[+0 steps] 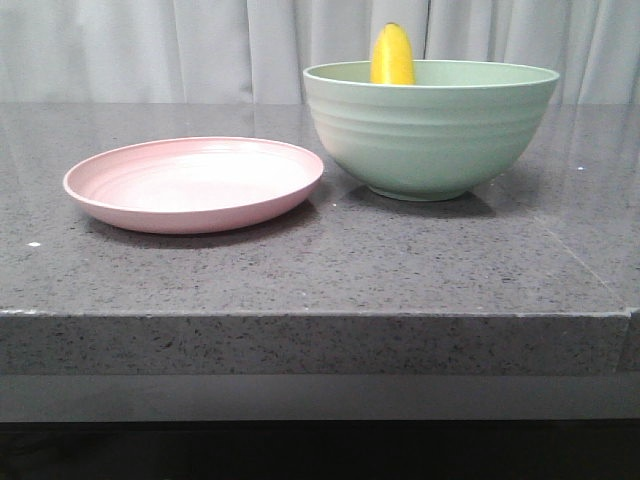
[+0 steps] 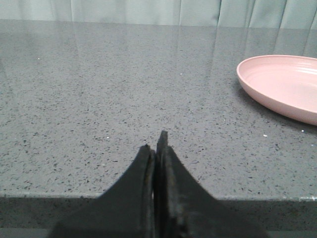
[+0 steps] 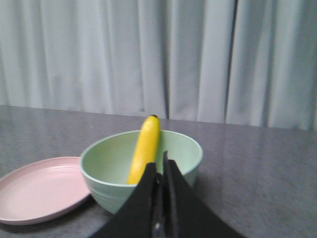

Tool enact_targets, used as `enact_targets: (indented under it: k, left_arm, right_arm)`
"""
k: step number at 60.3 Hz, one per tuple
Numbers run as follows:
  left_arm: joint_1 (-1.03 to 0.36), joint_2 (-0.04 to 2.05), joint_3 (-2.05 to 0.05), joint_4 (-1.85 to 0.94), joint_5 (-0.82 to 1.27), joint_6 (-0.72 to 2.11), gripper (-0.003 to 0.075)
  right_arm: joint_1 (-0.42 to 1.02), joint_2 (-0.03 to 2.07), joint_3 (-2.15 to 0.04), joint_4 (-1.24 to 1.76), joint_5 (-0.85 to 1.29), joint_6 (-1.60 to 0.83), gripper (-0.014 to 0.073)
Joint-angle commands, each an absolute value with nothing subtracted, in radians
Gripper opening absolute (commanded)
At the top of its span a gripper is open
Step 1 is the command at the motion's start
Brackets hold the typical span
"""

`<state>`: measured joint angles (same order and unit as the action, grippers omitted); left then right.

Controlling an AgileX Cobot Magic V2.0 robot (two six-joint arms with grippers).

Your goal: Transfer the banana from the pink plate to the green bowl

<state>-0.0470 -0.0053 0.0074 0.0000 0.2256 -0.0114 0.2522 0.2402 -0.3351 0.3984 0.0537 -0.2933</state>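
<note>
The banana (image 1: 392,55) stands leaning inside the green bowl (image 1: 430,135), its tip above the far rim; the right wrist view shows the banana (image 3: 144,148) propped against the bowl's (image 3: 111,171) inner wall. The pink plate (image 1: 195,183) lies empty to the left of the bowl; it also shows in the left wrist view (image 2: 285,85) and in the right wrist view (image 3: 37,191). My left gripper (image 2: 156,141) is shut and empty, low over the table's front edge, left of the plate. My right gripper (image 3: 158,166) is shut and empty, near the bowl's near side. Neither gripper shows in the front view.
The dark speckled stone table (image 1: 320,270) has a front edge (image 1: 320,315) close below the plate and bowl. Pale curtains (image 1: 200,40) hang behind the table.
</note>
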Motion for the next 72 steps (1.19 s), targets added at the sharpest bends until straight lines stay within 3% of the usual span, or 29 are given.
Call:
enact_targets:
  k: [1,10,25,72]
  left_arm:
    - [-0.045,-0.023,0.01,0.0,0.138,-0.015,-0.002]
    - [-0.045,-0.023,0.01,0.0,0.138,-0.015,-0.002]
    - [-0.045,-0.023,0.01,0.0,0.138,-0.015,-0.002]
    - [-0.045,-0.023,0.01,0.0,0.138,-0.015,-0.002]
  right_arm:
    - [0.182,0.222,-0.307,0.23,-0.036,-0.116,-0.0068]
    - [0.076,0.114,-0.158,0.076,-0.039,0.07,-0.0068]
    - [0.001,-0.034,0.029,0.117,-0.048,0.079,-0.0068]
    - [0.001,-0.033,0.027,0.116,0.005,0.079,-0.0068]
